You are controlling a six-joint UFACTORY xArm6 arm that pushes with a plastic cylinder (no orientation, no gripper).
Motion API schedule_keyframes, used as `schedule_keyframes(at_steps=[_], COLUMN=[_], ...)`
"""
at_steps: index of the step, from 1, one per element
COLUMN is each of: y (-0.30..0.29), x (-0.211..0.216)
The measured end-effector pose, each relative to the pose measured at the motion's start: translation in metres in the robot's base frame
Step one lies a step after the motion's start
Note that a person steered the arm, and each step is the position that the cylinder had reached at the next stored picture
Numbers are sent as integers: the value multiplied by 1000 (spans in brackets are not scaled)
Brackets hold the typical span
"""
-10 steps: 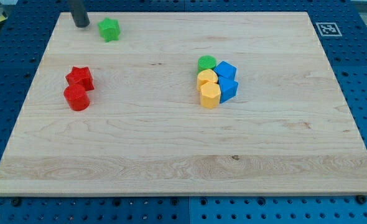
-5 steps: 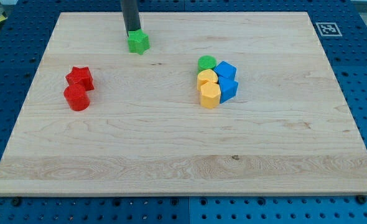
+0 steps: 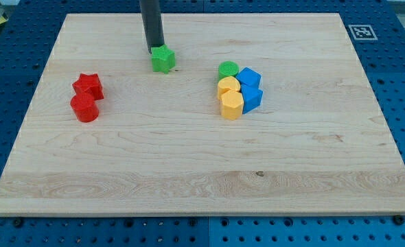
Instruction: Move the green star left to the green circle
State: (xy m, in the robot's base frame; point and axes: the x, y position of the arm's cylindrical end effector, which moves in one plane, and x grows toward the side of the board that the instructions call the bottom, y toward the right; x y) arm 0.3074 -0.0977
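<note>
The green star (image 3: 163, 59) lies on the wooden board (image 3: 202, 165), upper middle. My tip (image 3: 154, 51) touches the star's upper left side. The green circle (image 3: 228, 69) sits to the star's right, at the top of a tight cluster of blocks. A gap of bare board separates the star from the circle.
Under the green circle sit two yellow blocks (image 3: 230, 97) and two blue blocks (image 3: 250, 88), packed together. A red star (image 3: 88, 85) and a red cylinder (image 3: 84, 107) stand at the view's left. A marker tag (image 3: 360, 31) is off the board's top right corner.
My tip moved from the top left corner to the right and down, pushing the green star right and down toward the cluster. Other blocks have not moved.
</note>
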Motion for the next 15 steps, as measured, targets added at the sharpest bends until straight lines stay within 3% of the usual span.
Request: schedule_keyframes(at_steps=[2,3,6,8,15], y=[-36,-30,-12,25,47], x=[2,19,8,26,48])
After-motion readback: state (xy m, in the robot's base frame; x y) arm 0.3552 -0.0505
